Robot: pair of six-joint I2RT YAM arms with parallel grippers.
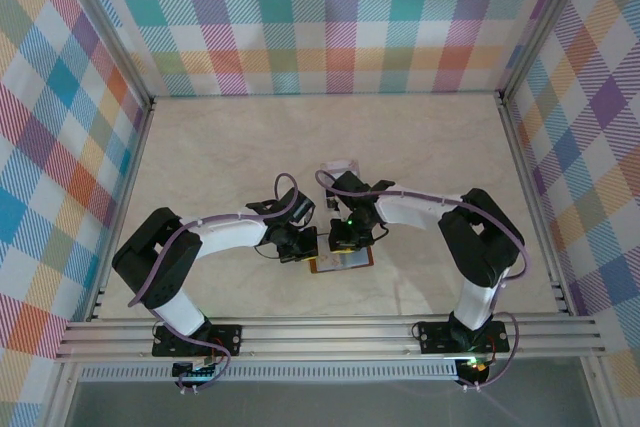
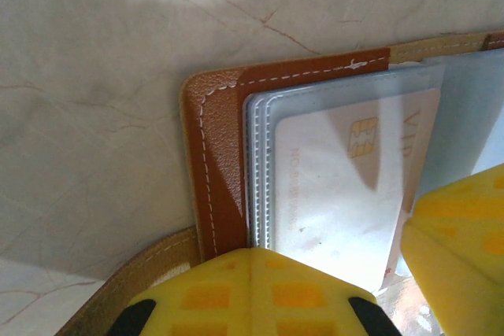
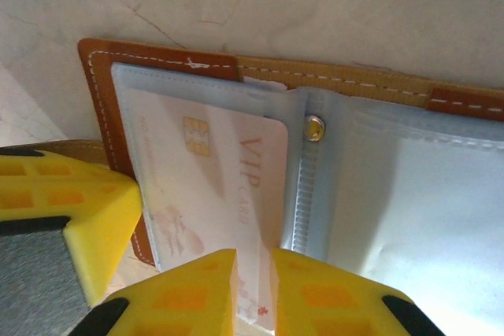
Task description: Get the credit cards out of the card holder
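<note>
We see the card holder [image 1: 345, 264] lying open under both grippers, at the near middle of the marble table [image 1: 420, 147].
From biggest to smallest: bright checked walls [image 1: 330, 17] ring the table, and the 2 arms bend inward until their wrists almost meet over the card holder. Its brown stitched leather lies flat, and its clear blue-grey sleeves [image 3: 409, 218] are spread out. The left gripper [image 2: 250, 253] has its yellow fingers pressed together with nothing between them, over the holder's brown border. We cannot tell whether it touches the leather. The right gripper [image 3: 253, 261] is partly open, its fingers astride the near edge of 1 pale credit card [image 3: 205, 186], which pokes partly out of its sleeve. The card carries red "VIP" lettering and a gold chip [image 3: 197, 135]. A small metal stud [image 3: 315, 127] sits at the sleeves' spine.
</note>
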